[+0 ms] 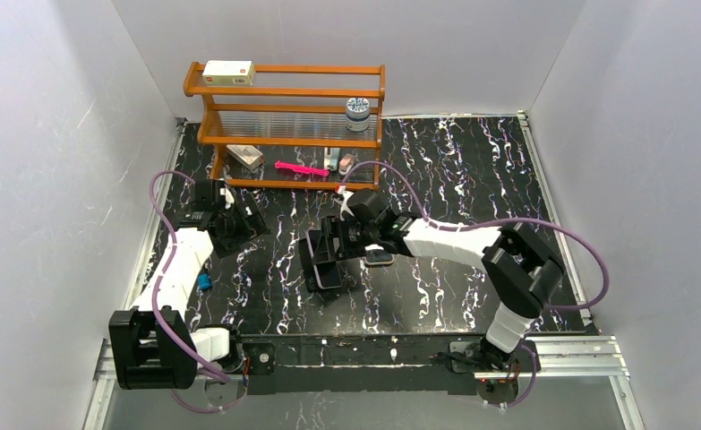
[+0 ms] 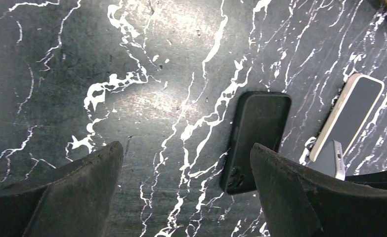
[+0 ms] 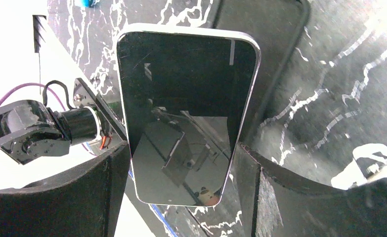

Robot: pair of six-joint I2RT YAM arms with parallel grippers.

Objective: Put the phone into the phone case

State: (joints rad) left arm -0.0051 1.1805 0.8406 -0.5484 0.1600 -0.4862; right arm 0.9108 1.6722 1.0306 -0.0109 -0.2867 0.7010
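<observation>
My right gripper (image 1: 329, 244) is shut on the phone (image 3: 181, 108), which has a dark glossy screen and a thin silvery edge. Both fingers (image 3: 107, 197) press its long sides and hold it tilted above the table. The phone case (image 3: 270, 39), a flat black shell, lies on the table just left of and under the phone. In the left wrist view the case (image 2: 258, 133) lies open side up, with its camera cutout at the near end. My left gripper (image 2: 186, 148) is open and empty, hovering to the left of the case (image 1: 239, 219).
A second phone (image 2: 349, 116) with a pinkish-gold rim lies right of the case (image 1: 380, 258). A wooden rack (image 1: 284, 125) with a box, a jar and a pink item stands at the back. A small blue object (image 1: 204, 280) lies beside the left arm.
</observation>
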